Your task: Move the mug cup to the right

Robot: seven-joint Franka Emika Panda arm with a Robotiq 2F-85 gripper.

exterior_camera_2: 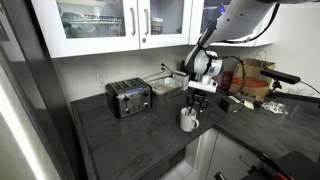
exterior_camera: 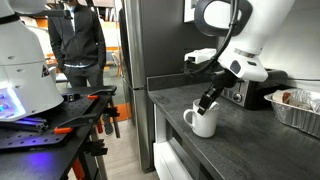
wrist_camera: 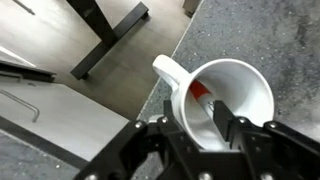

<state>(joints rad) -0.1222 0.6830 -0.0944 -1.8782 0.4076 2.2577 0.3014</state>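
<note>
The white mug cup [exterior_camera: 203, 122] stands upright on the dark counter near its front edge, and shows in both exterior views [exterior_camera_2: 188, 121]. My gripper [exterior_camera: 208, 102] comes down onto its rim from above. In the wrist view the mug [wrist_camera: 245, 80] fills the middle, with its handle [wrist_camera: 168, 70] pointing up-left. The gripper [wrist_camera: 192, 104] straddles the mug's wall: one finger is outside by the handle, the other inside. A gap shows between the inner finger and the wall. Something red [wrist_camera: 200, 90] lies inside the mug.
A black-and-silver toaster [exterior_camera_2: 129, 98] stands at the back of the counter [exterior_camera_2: 120, 140]. A foil tray [exterior_camera: 298, 108] and an appliance [exterior_camera: 245, 95] sit behind the mug. The counter's edge drops to the floor beside it. A person [exterior_camera: 78, 40] stands in the background.
</note>
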